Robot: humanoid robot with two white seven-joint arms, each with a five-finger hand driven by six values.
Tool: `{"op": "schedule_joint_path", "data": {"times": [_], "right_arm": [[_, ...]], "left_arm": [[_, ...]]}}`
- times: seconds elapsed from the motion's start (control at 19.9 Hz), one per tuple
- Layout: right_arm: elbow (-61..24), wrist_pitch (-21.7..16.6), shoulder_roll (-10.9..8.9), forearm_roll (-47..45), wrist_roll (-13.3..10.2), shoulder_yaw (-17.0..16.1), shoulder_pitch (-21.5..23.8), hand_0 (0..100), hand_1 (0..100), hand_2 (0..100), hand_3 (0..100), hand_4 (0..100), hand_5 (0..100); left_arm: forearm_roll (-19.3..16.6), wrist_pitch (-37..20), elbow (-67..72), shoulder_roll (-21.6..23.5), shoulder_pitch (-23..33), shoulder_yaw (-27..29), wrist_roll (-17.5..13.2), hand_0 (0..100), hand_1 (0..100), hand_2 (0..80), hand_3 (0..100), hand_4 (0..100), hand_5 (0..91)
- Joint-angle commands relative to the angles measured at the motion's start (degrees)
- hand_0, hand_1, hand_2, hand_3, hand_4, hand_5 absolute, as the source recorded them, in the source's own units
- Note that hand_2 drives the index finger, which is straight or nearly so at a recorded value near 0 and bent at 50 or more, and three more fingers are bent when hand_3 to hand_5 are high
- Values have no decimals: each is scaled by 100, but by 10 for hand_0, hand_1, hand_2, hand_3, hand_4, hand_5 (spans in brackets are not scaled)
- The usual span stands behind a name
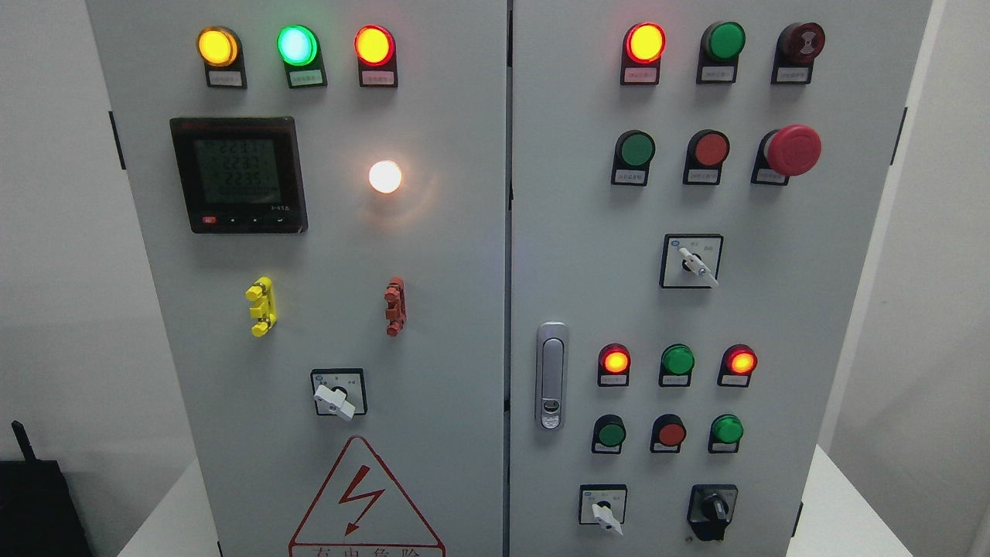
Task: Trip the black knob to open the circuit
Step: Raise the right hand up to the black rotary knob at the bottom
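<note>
Lowest in your head view, at the right door's bottom edge, sits the black knob (713, 510): a matte black rotary handle on a black square plate, its grip pointing straight down. Just left of it is a white-handled selector (604, 510) on a white plate, lever angled down-right. No robot hand or arm shows here, so you cannot tell how the fingers stand; nothing touches the knob.

The cabinet (464, 271) is smooth grey painted sheet metal with two doors meeting at a dark vertical seam. A silver oval latch handle (551, 375) sits on the right door beside that seam. On the left door's bottom edge you see a red-outlined triangular warning sign (363, 503) with a lightning bolt.

You can count three white-lever selectors in all: the one named, one on the left door (337, 396), one higher on the right door (694, 263).

Higher on the left door, a yellow plastic clip (261, 306) and a red one (395, 306) flank the middle, and a black square meter (238, 174) with a dim display sits beside a glowing white lamp (385, 176). A red mushroom button (792, 149) bulges on the right door. Along the left door's top edge are three lit round lamps (297, 46): amber, green, red.
</note>
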Motion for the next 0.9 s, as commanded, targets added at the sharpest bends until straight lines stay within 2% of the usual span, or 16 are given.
{"op": "schedule_joint_path", "data": {"times": [0.0,0.25,0.85], "right_arm": [[0,84,-21,72,4,-28,-161,0,0,0,1000,1000,1000],[27,128,-91,-104,4,-28,-196,0,0,0,1000,1000,1000],[-17,146,-82,-95,4,-28,-266,0,0,0,1000,1000,1000]], "left_arm": [[-132,3,0,0,0,0,-5,120,389,0,0,0,0],[-132,3,0,0,0,0,-5,120,389,0,0,0,0],[-132,-6,0,0,0,0,-5,120,389,0,0,0,0]]}}
